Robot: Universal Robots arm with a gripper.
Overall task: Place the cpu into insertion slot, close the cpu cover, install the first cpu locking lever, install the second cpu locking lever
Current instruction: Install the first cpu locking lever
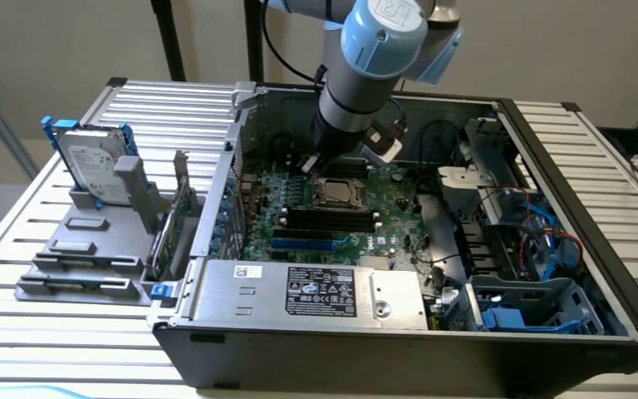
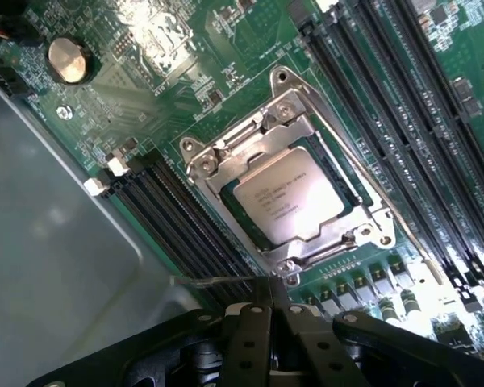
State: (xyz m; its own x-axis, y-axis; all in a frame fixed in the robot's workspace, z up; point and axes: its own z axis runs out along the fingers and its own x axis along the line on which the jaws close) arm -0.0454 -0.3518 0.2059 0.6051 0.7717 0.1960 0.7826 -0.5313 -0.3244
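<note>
Hovering end effector (image 2: pixel 270 300), pressed together, beside cpu (image 2: pixel 281 197) framed by cpu cover (image 2: pixel 262 137), chip lettering unreadable

A grey tubular arm (image 1: pixel 347 100) was seen, capped by a pale-blue joint cover (image 1: pixel 385 29) marked with a logo; the black gripper (image 2: pixel 272 300) was studded with screws (image 2: pixel 344 319).

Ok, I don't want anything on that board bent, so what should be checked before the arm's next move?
1. cpu lying flat in the insertion slot: ok.
2. cpu cover lowered over the cpu: ok.
3. Both locking levers latched: cannot tell.
4. gripper shut: ok.
5. gripper clear of the memory slots: cannot tell.
</note>
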